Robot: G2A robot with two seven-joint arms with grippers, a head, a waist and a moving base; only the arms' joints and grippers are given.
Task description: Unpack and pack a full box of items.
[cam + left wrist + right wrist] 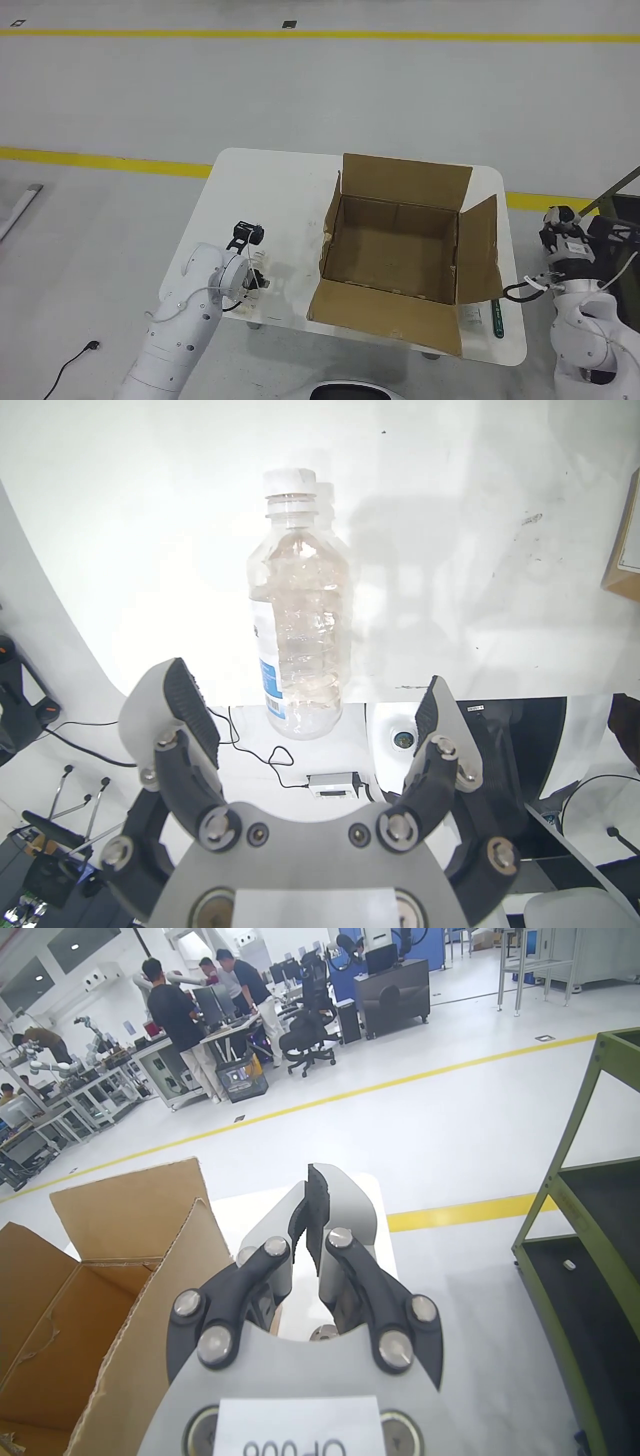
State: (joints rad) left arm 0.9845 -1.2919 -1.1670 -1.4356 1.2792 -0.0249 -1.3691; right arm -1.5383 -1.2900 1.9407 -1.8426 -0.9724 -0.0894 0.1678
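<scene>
Plainly, the bottle (pixel 300 615) bears a blue-printed white label (pixel 266 672).

The bottle (pixel 300 610) is clear with a white cap (pixel 290 482) and a blue-and-white label (pixel 269 680), the table (pixel 270 190) white, the box (pixel 385 312) plain brown, and the floor (pixel 120 100) grey with yellow lines (pixel 300 34).

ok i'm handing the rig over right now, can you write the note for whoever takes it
Left gripper: open, facing the clear plastic bottle with a white cap, not touching it.
Right gripper: shut, empty, beside the right flap of the brown cardboard box.
Things: bottle at the near left edge of the white table; box open mid-table, inside looks empty.
Done: box seems unpacked.
Left: repacking, probably bottle first.
</scene>
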